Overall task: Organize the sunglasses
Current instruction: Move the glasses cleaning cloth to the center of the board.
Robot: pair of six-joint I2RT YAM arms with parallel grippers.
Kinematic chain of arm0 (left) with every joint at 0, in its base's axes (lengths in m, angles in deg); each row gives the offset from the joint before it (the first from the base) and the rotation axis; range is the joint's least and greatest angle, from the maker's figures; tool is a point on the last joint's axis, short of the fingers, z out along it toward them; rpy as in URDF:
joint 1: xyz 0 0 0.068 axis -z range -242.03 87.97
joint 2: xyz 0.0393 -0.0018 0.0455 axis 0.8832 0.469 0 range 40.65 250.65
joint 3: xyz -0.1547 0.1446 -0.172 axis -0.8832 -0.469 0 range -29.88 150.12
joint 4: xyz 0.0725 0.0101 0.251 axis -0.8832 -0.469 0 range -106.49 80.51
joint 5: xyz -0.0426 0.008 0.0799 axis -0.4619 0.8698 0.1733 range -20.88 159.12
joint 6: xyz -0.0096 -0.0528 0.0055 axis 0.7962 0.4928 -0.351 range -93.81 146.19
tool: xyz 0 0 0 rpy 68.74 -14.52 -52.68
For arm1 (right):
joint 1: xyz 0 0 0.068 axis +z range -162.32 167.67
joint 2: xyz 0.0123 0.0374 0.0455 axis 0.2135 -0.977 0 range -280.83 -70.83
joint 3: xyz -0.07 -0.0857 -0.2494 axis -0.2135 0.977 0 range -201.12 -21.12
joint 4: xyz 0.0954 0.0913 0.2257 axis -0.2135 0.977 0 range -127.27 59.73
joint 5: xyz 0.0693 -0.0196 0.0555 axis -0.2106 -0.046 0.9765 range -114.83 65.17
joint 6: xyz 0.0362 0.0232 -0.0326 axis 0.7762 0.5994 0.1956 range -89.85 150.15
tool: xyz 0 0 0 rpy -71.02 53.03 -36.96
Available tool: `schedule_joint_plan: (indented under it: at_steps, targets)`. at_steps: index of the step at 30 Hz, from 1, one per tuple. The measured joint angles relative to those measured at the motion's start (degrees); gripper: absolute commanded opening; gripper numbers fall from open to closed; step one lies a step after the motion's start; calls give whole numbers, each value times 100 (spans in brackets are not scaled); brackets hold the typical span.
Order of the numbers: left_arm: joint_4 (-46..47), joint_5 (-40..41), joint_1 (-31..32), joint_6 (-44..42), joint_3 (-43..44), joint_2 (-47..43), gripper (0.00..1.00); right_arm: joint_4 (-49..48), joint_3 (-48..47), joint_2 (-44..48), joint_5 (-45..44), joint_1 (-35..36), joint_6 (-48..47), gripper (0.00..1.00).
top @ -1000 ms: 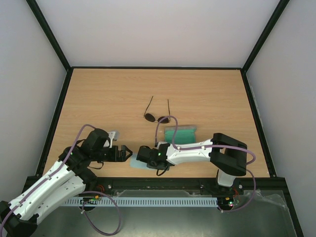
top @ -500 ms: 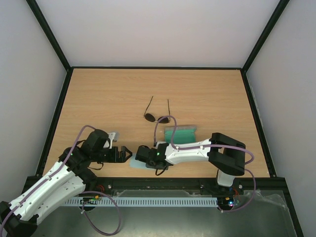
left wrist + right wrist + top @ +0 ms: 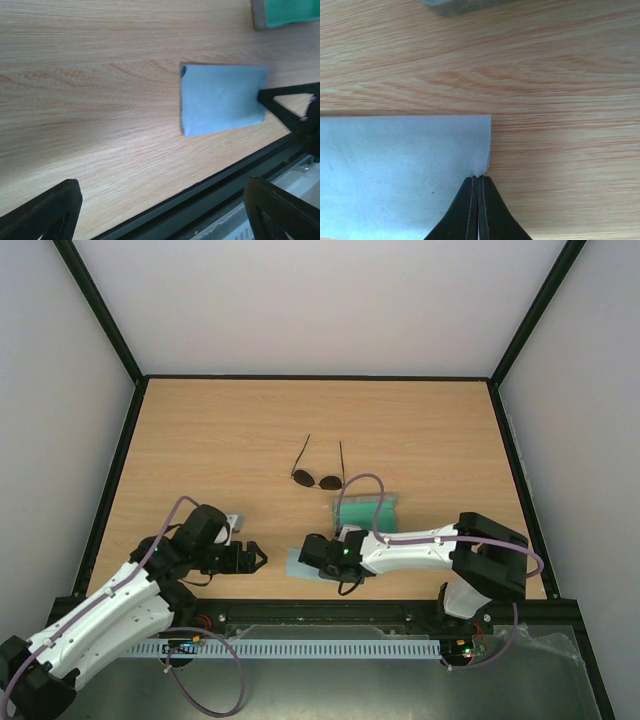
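Looks like a robotics lab cell. Boxed in by white panels (image 3: 320,300) and black rails (image 3: 100,310) around a wood-grain tabletop (image 3: 220,430).

the table (image 3: 210,430) is pale wood grain, smooth with a slight sheen. the cloth (image 3: 222,97) is soft, matt blue fabric. the sunglasses (image 3: 317,479) have a thin wire frame.

One overhead, two close wrist views.
The table (image 3: 200,440) is viewed from above — the blue cloth (image 3: 222,100) is shared by all.

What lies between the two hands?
A light blue cloth, flat on the table, its edge pinched by the right hand; the open left hand stands clear. Shown in the left wrist view.
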Motion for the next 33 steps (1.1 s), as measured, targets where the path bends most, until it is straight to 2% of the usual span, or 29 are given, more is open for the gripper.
schedule_joint_plan:
  at_steps: [4, 10, 14, 20, 23, 25, 26, 33]
  targets:
    - [179, 55, 197, 146, -87, 361, 82, 50, 205, 208, -31, -15, -96, 1]
    - [579, 341, 761, 498, -85, 1060, 54, 52, 358, 363, -44, -37, -313, 1]
    - [866, 529, 931, 660, -52, 1556, 42, 48, 487, 492, -55, -50, -468, 1]
    - [1261, 835, 1425, 841, 258, 2409, 38, 48, 586, 599, -61, -103, -680, 1]
    - [1438, 964, 1635, 927, 435, 2798, 32, 37, 605, 623, -61, -111, -761, 1]
    - [1532, 1047, 1762, 966, 562, 3025, 22, 24, 623, 640, -61, -114, -800, 1]
    - [1589, 1075, 1814, 977, 610, 3126, 20, 11, 634, 645, -59, -116, -815, 1]
    - [1836, 1235, 2199, 1106, 800, 3731, 19, -59, 688, 688, -59, -116, -848, 1]
